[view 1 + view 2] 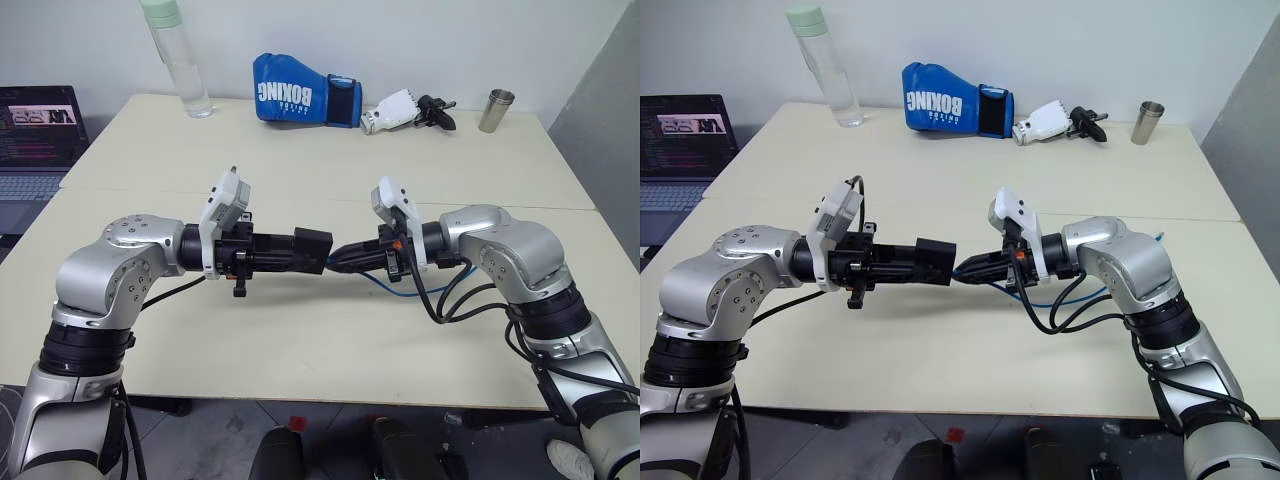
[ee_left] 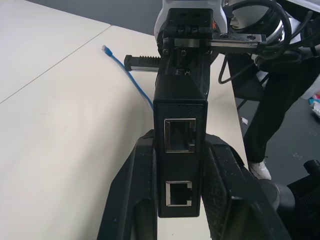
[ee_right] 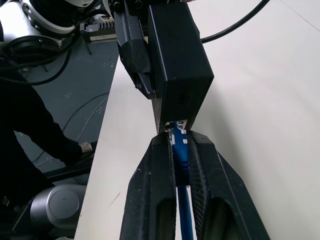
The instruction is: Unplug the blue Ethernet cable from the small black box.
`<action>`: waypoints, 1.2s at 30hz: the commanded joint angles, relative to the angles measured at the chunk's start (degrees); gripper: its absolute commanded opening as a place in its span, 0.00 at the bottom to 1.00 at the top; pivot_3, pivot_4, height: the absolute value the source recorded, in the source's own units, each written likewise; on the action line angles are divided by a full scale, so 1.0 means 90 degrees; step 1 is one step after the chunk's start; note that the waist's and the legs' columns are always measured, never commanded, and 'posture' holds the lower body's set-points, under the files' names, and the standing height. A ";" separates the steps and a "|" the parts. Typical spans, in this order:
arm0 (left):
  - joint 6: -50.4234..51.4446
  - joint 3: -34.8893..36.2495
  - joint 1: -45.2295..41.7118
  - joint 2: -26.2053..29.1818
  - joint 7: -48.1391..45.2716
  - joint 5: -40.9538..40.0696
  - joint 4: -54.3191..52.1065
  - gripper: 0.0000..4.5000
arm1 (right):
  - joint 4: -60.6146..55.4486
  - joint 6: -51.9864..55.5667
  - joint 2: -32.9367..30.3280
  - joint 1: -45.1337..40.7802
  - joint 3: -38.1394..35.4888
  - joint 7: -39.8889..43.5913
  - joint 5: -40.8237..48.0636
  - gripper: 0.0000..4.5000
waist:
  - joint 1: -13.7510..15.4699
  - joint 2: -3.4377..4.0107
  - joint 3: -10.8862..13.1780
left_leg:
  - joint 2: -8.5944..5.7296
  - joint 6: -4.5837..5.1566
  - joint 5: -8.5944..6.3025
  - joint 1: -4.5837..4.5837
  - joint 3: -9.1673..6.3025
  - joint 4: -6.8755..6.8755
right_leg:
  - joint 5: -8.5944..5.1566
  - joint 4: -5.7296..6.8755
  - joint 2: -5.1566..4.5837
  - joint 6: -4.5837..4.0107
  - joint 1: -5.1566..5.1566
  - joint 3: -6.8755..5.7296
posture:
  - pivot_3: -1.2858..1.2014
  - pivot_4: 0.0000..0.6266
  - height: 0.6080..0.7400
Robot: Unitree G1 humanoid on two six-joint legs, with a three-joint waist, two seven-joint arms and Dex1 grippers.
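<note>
Left claw (image 1: pixel 300 250) is clamped on the small black box (image 1: pixel 312 247), holding it in the air above the pale surface (image 1: pixel 300 340), near the middle of the scene. In the left wrist view the box (image 2: pixel 180 150) sits between the two pads, two ports on the facing edge, both empty there.

Right claw (image 3: pixel 181 150) meets the box from the right, pinched narrow on the blue Ethernet cable (image 3: pixel 180 155) right at the plug. The plug looks still seated in the box's edge. The rest of the cord (image 1: pixel 395 290) droops under the right arm toward the surface.

Risks, judged:
- Latch tab may not be pressed, so a straight pull could jam or drag the box from the left grip.
- Grip is on the slim plug, so the pads could slide along it.
- The cord runs close to the black robot cables (image 1: pixel 450 295) and might snag.
</note>
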 commanded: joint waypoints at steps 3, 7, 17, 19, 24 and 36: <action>-0.0135 0.0567 -0.0074 0.0285 0.0188 0.0000 0.0095 0.18 | -0.0105 -0.0107 -0.0672 0.0627 -0.0156 0.0050 -0.0294 0.02 | 0.0007 -0.0002 0.0000 | 0.0000 0.0000 0.0000 -0.0001 0.0000 0.0000 | 0.0000 -0.0002 0.0000 0.0000 0.0000 -0.0001 | 0.52 0.24 1.00; -0.0123 0.0814 0.0143 0.0382 0.0371 -0.0023 0.0107 0.18 | -0.0028 -0.0223 -0.0794 0.0992 -0.0435 -0.0277 -0.0411 0.02 | 0.0003 0.0000 0.0003 | -0.0001 0.0001 0.0000 -0.0004 0.0001 -0.0002 | 0.0000 -0.0006 -0.0001 0.0000 -0.0003 0.0002 | 0.52 0.24 1.00; -0.0111 0.0742 0.0812 0.0059 0.0934 -0.0016 -0.0415 0.18 | 0.3443 -0.1804 0.1273 -0.0375 -0.1614 -0.3841 -0.1666 0.02 | -0.0150 0.0002 0.0004 | 0.0007 -0.0005 0.0003 -0.0001 0.0005 -0.0003 | 0.0000 0.0007 0.0002 -0.0001 -0.0004 0.0005 | 0.52 0.24 1.00; -0.0099 0.0710 0.0813 0.0016 0.0991 -0.0024 -0.0451 0.18 | 0.3982 -0.2126 0.1438 -0.0601 -0.1695 -0.4099 -0.1810 0.10 | -0.0143 0.0002 0.0004 | 0.0005 -0.0024 0.0013 -0.0003 0.0006 -0.0008 | 0.0000 -0.0003 -0.0001 -0.0002 -0.0005 0.0005 | 0.52 0.24 1.00; -0.0078 0.0693 0.0850 -0.0053 0.1102 -0.0073 -0.0555 0.18 | 0.4748 -0.2696 0.1665 -0.0930 -0.1832 -0.4425 -0.2028 0.38 | -0.0154 0.0003 0.0004 | -0.0001 -0.0028 0.0015 -0.0007 0.0018 -0.0013 | 0.0000 -0.0011 -0.0029 -0.0001 -0.0010 0.0011 | 0.52 0.24 1.00; -0.1390 0.1013 0.0732 -0.0804 0.2767 0.0997 0.0355 0.18 | 0.1995 -0.1933 0.1079 -0.0017 -0.1142 -0.2627 -0.1659 1.00 | -0.0107 0.0010 0.0007 | -0.0001 -0.0024 0.0013 -0.0005 0.0008 -0.0017 | 0.0000 -0.0008 -0.0027 -0.0001 -0.0008 0.0004 | 0.52 0.24 1.00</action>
